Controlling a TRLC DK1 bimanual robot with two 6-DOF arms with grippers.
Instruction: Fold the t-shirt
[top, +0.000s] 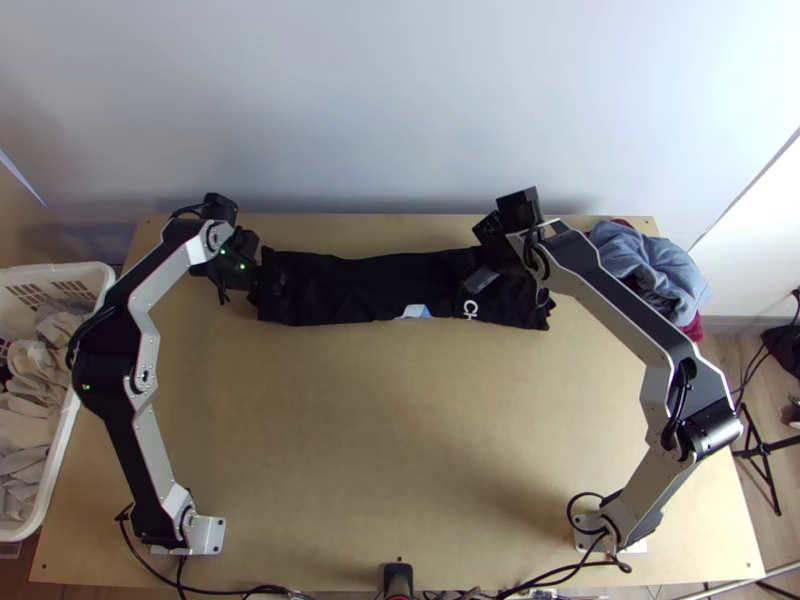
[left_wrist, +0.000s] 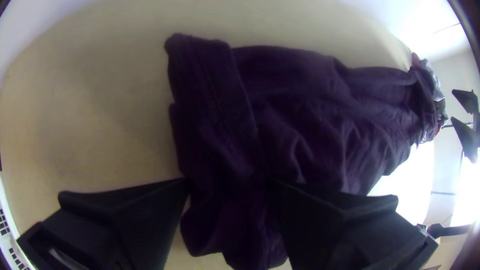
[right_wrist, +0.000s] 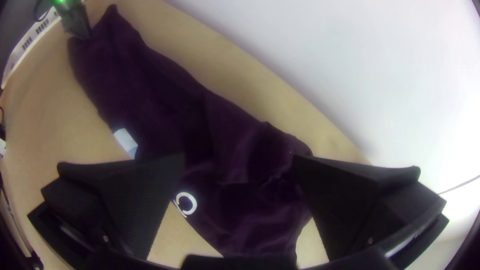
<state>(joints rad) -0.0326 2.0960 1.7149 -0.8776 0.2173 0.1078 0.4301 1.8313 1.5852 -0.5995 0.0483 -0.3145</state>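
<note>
1. The left gripper (top: 268, 283) is at the t-shirt's (top: 355, 290) left end, its 2 fingers well parted, with black cloth showing between them; I can't tell whether the tips touch it.
2. Over near the right end, the right gripper (top: 492, 262) has its 2 fingers wide apart above the cloth, pinching nothing.
3. The t-shirt lies in a long, narrow band along the table's (top: 400, 450) far side, a bit rumpled.
4. From the left wrist, I see a raised, doubled strip (left_wrist: 215, 85) across that end, and creases beyond.
5. The right wrist view gives a white letter (right_wrist: 186, 203) by 1 finger and a pale patch (right_wrist: 126, 141) at the cloth's near edge.
6. From above, there's a grey-blue and dark red heap (top: 645, 265) at the far right corner, and a white basket (top: 93, 275) of light cloths on the left.
</note>
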